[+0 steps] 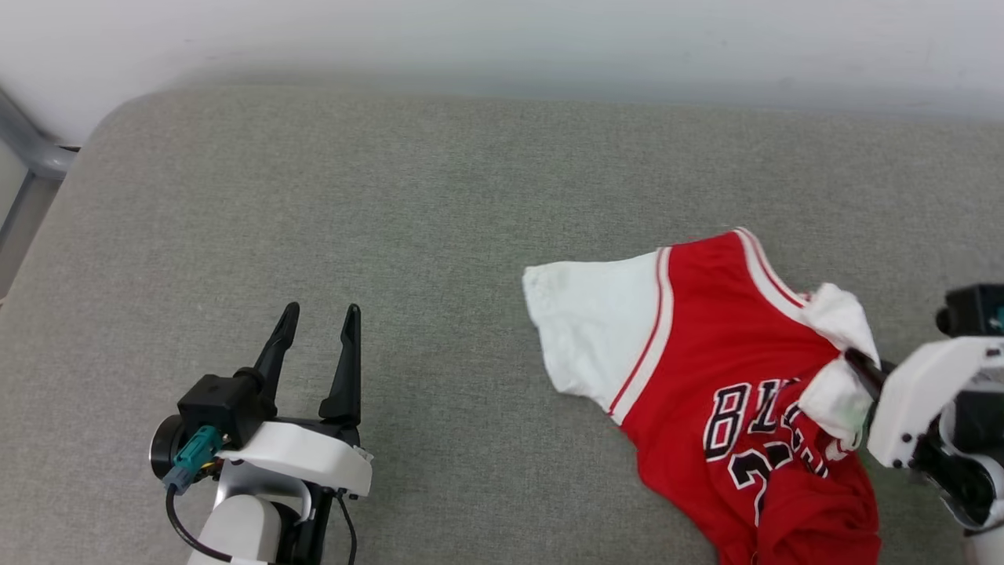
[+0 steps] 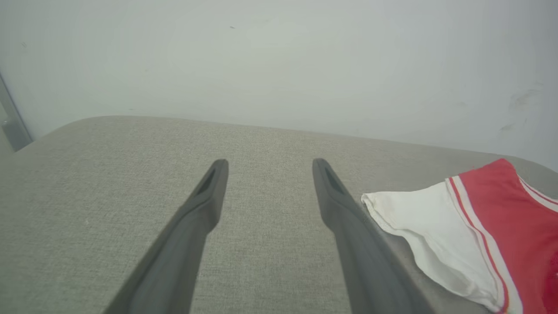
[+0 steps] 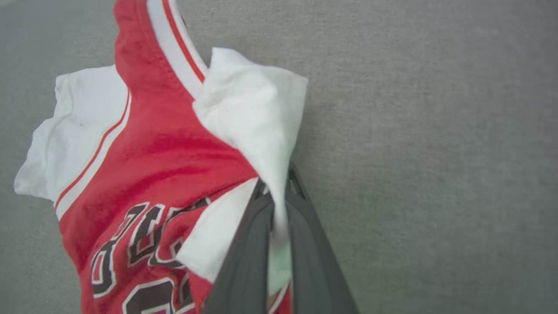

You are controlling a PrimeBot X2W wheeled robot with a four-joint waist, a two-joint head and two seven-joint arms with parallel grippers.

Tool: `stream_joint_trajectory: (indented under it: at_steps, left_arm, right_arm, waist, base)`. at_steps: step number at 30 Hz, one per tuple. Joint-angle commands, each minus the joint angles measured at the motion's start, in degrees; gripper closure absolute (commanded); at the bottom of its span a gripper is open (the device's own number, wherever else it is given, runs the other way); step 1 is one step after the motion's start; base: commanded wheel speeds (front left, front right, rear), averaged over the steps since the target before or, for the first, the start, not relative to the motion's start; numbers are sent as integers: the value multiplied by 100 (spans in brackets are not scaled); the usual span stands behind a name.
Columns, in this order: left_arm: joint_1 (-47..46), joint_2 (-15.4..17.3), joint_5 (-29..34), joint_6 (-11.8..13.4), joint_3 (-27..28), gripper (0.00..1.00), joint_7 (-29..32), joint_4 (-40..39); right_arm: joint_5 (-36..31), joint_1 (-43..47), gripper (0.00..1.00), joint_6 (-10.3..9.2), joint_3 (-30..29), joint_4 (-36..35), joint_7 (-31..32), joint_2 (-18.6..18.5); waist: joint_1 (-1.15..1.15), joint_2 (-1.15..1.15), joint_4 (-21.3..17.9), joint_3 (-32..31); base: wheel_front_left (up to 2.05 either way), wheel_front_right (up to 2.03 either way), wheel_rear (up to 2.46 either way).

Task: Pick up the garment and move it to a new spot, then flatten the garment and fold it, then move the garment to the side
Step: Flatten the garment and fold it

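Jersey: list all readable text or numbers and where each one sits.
"BU": black, white-outlined letters across the front of the jersey. The rest of the word is crumpled and covered by the white sleeve pinched in the right pincer, so it can't be read.
"2": first digit of the number below the letters. Anything after it is lost in the folds.
No other text is legible.
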Motion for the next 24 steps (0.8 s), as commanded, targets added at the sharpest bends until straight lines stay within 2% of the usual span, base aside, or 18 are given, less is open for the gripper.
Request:
stream_joint_trajectory:
  at_steps: [1, 5, 6, 7, 8, 16, 24]
  left_arm:
    - [3, -2, 44, -27, 12, 0, -14, -21]
    - [22, 16, 51, -29, 20, 0, -13, -24]
    - [16, 22, 55, -28, 21, 0, -14, -28]
    - [9, 28, 60, -29, 27, 0, -14, -33]
    - [2, 34, 63, -32, 29, 0, -15, -30]
    - [36, 82, 75, -31, 45, 0, -14, 5]
    - [182, 107, 50, 42, 57, 0, -14, 99]
  right_arm:
    - [-30, 108, 100, -2, -129, 48, -44, 91]
    - [-73, 360, 98, -3, -725, 312, -246, 338]
    - [-76, 397, 72, -3, -837, 395, -321, 403]
    - [-59, 417, 41, -2, -937, 469, -392, 467]
    - [-76, 433, 0, -3, -1019, 521, -491, 513]
    - [-319, 495, 0, -2, -1328, 587, -1698, 850]
    - [-1009, 711, 0, -2, -1391, -56, -3153, 1127]
  waist:
    - [0, 0, -29, 8]
    - [0, 0, -84, 47]
    - [0, 0, -96, 59]
    - [0, 0, -107, 72]
    - [0, 0, -117, 79]
    - [0, 0, -192, 36]
    - [0, 0, -253, -262]
  base:
    - [0, 0, 0]
    - [0, 0, 0]
    - [0, 0, 0]
    - [0, 0, 0]
    - [0, 0, 0]
    - [0, 0, 0]
    - [0, 0, 0]
